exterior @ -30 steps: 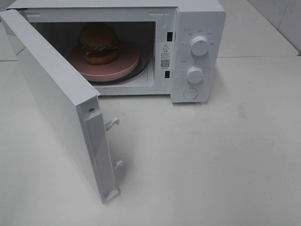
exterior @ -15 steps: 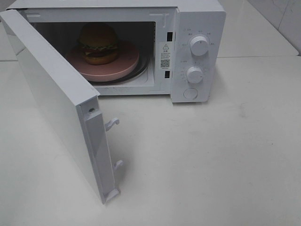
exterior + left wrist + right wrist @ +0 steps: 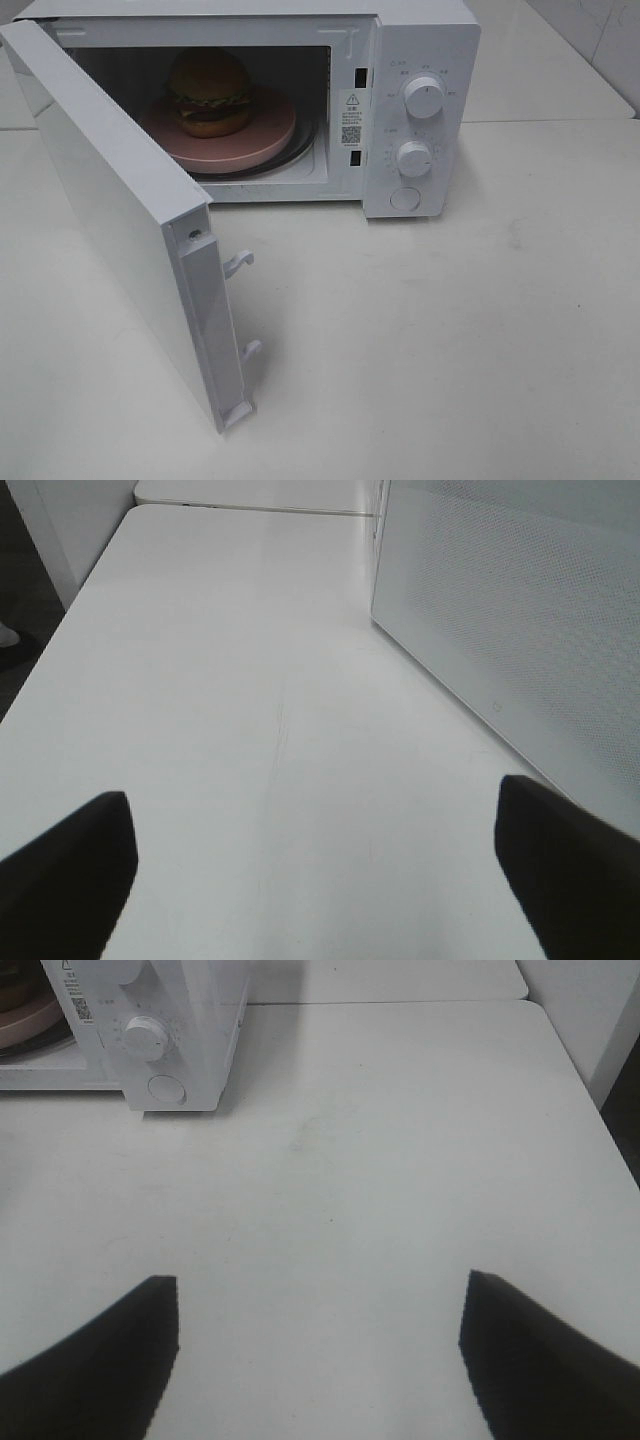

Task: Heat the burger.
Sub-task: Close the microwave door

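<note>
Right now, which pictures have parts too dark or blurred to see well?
Exterior high view: even light, sharp; the burger sits in the dim microwave cavity but its layers read; the open door throws a soft shadow on the table. Left wrist view: the left gripper shows only as two black, soft-edged shapes. Right wrist view: the same for the right gripper.

Microwave (image 3: pixel 440 50) at the frame's top, door (image 3: pixel 110 200) standing open toward lower left
Inside it, the burger (image 3: pixel 208 92) sits on a plate (image 3: pixel 270 135)
</note>
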Action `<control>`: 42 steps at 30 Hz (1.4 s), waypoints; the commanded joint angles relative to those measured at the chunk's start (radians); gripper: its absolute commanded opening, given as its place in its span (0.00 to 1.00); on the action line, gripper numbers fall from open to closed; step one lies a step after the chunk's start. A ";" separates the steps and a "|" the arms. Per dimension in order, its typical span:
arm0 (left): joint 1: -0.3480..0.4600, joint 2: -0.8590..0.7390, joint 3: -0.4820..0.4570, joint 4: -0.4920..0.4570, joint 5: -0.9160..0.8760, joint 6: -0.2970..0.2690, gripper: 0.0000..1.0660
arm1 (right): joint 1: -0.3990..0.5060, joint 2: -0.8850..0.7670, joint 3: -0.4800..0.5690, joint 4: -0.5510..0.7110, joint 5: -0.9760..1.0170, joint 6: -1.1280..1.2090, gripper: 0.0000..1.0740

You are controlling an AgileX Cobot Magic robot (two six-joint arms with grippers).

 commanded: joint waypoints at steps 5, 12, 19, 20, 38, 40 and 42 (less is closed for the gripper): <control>0.003 -0.014 0.000 -0.006 -0.013 0.000 0.84 | -0.007 -0.028 0.002 0.002 0.000 0.004 0.70; 0.003 -0.014 0.000 -0.014 -0.013 0.000 0.84 | -0.007 -0.028 0.002 0.002 0.000 0.004 0.70; 0.003 0.034 -0.025 -0.016 -0.053 0.000 0.79 | -0.007 -0.028 0.002 0.002 0.000 0.005 0.70; 0.003 0.060 -0.032 -0.016 -0.089 0.000 0.71 | -0.007 -0.028 0.002 0.002 0.000 0.005 0.70; 0.003 0.340 0.020 -0.019 -0.448 0.000 0.00 | -0.007 -0.028 0.002 0.002 0.000 0.005 0.70; 0.003 0.352 0.031 -0.019 -0.488 0.000 0.00 | -0.007 -0.028 0.002 0.002 0.000 0.005 0.70; 0.003 0.380 0.061 -0.019 -0.568 0.000 0.00 | -0.007 -0.028 0.002 0.002 0.000 0.005 0.70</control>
